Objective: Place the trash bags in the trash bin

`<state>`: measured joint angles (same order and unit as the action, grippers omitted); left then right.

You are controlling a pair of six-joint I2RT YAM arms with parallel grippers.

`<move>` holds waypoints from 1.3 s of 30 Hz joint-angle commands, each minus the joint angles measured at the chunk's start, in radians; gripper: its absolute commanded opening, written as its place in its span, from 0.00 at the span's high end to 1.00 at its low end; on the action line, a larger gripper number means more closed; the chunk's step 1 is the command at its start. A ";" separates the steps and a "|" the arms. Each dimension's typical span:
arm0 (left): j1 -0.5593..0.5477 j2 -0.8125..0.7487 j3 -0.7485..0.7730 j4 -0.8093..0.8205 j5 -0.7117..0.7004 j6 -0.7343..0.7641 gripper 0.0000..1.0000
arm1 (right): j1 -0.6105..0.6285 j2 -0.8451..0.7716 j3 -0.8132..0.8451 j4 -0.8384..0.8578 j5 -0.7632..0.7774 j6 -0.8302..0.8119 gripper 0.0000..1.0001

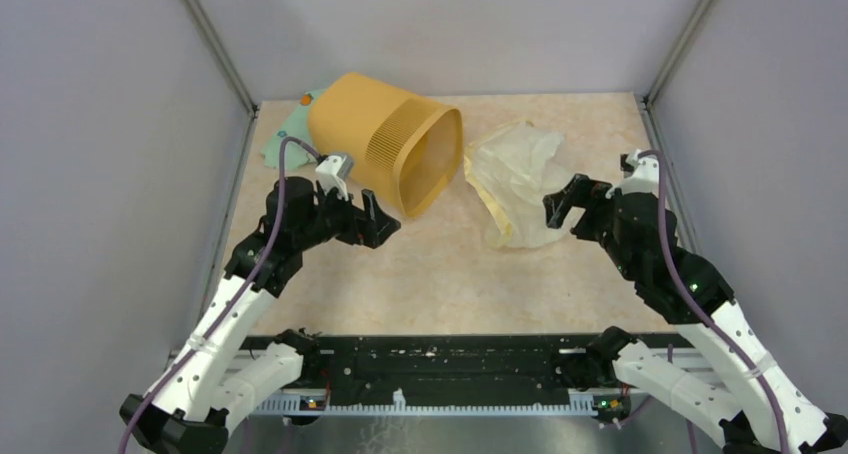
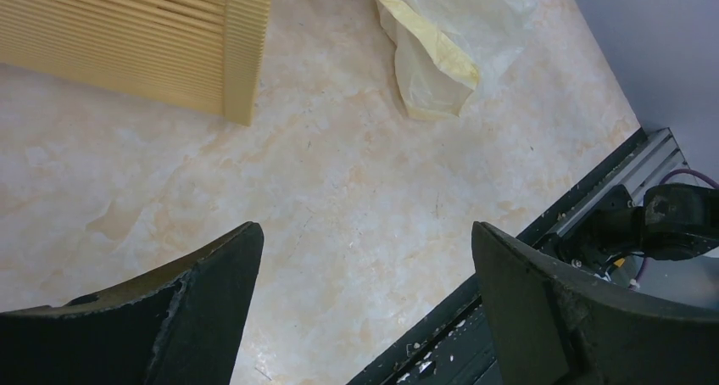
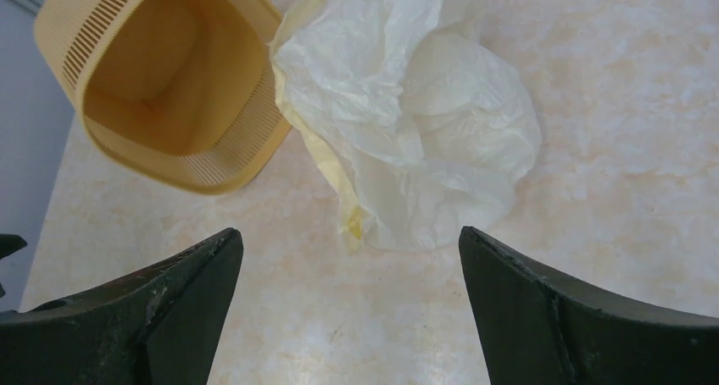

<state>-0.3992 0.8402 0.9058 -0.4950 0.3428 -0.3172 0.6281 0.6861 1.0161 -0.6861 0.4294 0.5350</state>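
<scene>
right gripper: wide open, empty, just by the trash bag.
left gripper: wide open, empty, near the trash bin.
trash bin: on its side, mouth beside the bag.
worry: I think the thin bag may slip, or a bump may roll the bin.

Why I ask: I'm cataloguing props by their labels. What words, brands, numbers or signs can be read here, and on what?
No text can be read in any view.
Trash bin: plain orange-yellow plastic, no label or brand showing.
Trash bag: unprinted.
Mint-green cloth: patterned, too small to tell whether it holds letters.
Black rail at the near edge: no legible marking.
</scene>
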 commanded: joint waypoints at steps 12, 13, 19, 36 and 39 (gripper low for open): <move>-0.003 -0.042 0.075 -0.042 -0.075 0.000 0.01 | 0.008 -0.021 0.037 -0.046 -0.118 -0.027 0.01; -0.003 -0.042 0.074 -0.038 -0.072 0.001 0.01 | 0.008 -0.011 0.034 -0.040 -0.124 -0.036 0.01; -0.003 -0.038 0.064 -0.010 -0.070 0.003 0.01 | 0.008 0.058 -0.001 0.041 -0.124 -0.094 0.01; -0.004 0.021 -0.013 0.118 0.098 -0.047 0.01 | 0.015 0.341 -0.122 0.296 -0.103 -0.171 0.11; -0.004 0.020 -0.032 0.134 0.123 -0.059 0.01 | 0.037 0.375 -0.147 0.334 -0.117 -0.143 0.14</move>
<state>-0.4004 0.8703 0.9005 -0.4454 0.4049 -0.3500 0.6346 1.0325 0.8936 -0.4519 0.3340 0.3824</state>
